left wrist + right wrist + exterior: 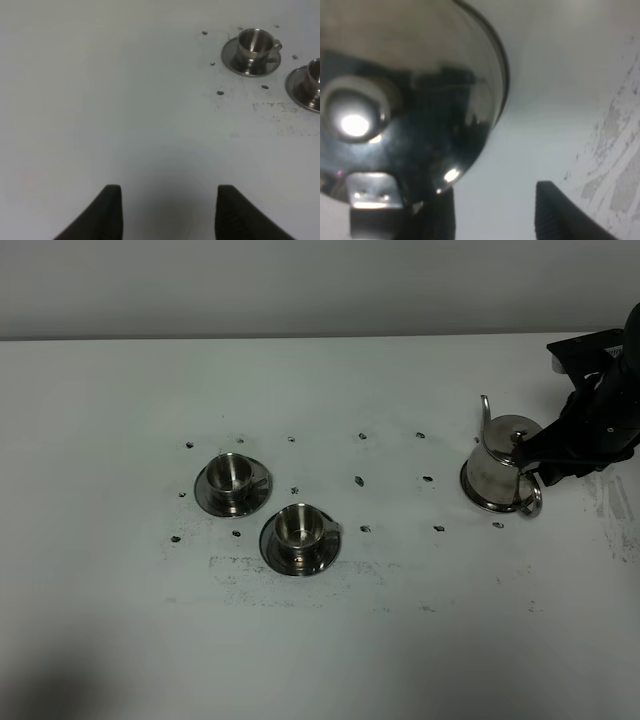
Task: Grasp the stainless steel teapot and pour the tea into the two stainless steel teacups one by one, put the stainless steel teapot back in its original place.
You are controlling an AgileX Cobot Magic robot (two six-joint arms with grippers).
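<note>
The stainless steel teapot [500,465] stands upright at the right of the table, spout pointing to the far side, loop handle [532,498] toward the front right. My right gripper [540,462] is over the teapot's handle side. In the right wrist view the teapot [405,95] fills the upper left of the frame and my right gripper [495,220] is open with only bare table between its fingers. The two teacups on saucers stand left of centre, one farther left [232,475] and one nearer [298,528]; both show in the left wrist view [255,44] [315,80]. My left gripper [167,210] is open and empty over bare table.
Small dark marks [358,481] dot the white table around the cups and teapot. Scuffed grey patches lie in front of the cups [300,575] and at the right edge [615,505]. The table's far edge [300,337] meets a grey wall.
</note>
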